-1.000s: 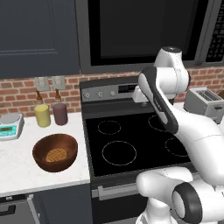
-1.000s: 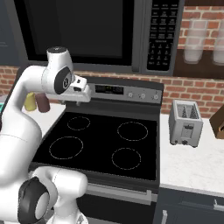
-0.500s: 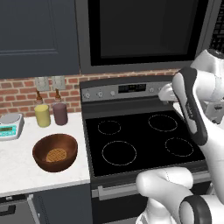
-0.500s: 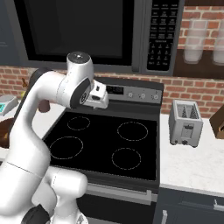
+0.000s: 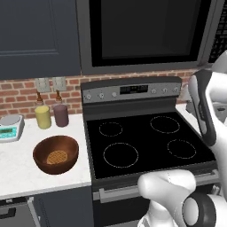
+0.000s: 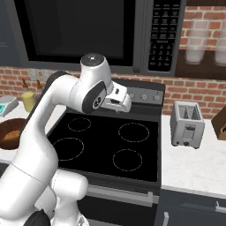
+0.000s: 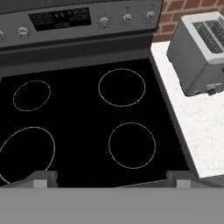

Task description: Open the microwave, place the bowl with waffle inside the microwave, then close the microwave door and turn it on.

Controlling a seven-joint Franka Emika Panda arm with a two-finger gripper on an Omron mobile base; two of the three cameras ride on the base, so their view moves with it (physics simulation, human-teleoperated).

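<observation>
The microwave (image 5: 146,35) hangs over the stove, and its door (image 6: 77,31) with the black glass is shut. Its keypad (image 6: 161,35) runs down the right side. On the left counter sits the reddish-brown bowl (image 5: 44,148) with the waffle (image 5: 56,157) lying in it. The bowl (image 6: 8,132) also peeks in at the left edge of the right base view. My hand (image 6: 118,99) hovers over the front edge of the stove, far right of the bowl. My gripper (image 7: 111,180) is open, fingertips (image 7: 41,179) wide apart with nothing between them, looking down on the burners.
The black stove top (image 5: 142,137) lies below the microwave. A grey toaster (image 6: 187,123) stands on the right counter. A yellow cup (image 5: 43,117), a maroon cup (image 5: 60,115) and a small scale (image 5: 9,127) stand behind the bowl.
My arm has swung from the left side of the stove to the right, and the jaws have stayed wide open. Bowl and microwave door have not moved.
</observation>
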